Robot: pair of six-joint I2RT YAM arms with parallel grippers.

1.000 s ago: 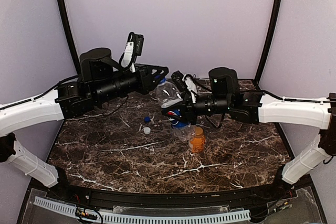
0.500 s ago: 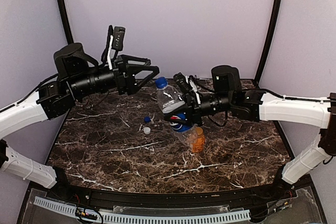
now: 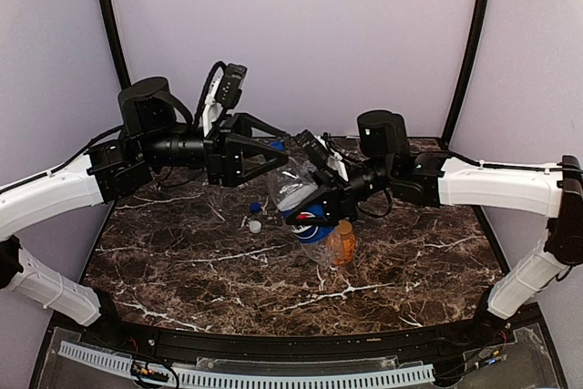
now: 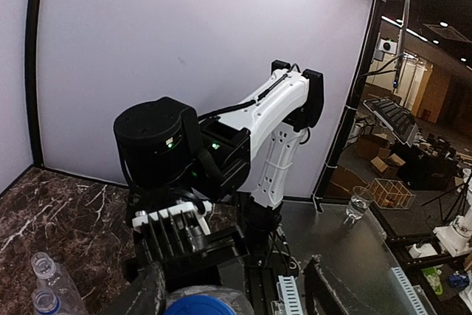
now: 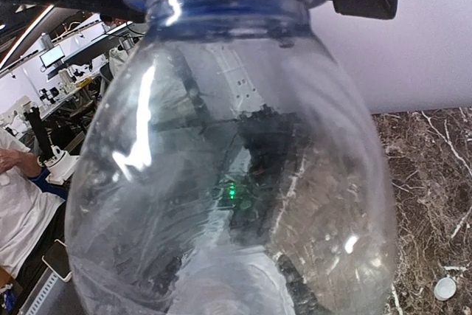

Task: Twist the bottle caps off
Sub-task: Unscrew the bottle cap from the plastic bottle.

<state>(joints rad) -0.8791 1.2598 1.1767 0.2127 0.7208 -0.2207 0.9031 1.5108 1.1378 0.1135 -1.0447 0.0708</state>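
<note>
L pincer (image 3: 282,149) back over round blue cap (image 4: 199,305); clear crinkly bottle (image 5: 228,182).

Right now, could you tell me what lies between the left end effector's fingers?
A blue bottle cap, not yet clamped; the left wrist view shows it.

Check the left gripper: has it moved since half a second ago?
Yes. The left gripper has shifted right and lower in the top view, nearer the loose white cap on the table, and its open jaws now straddle the bottle's blue cap.
</note>
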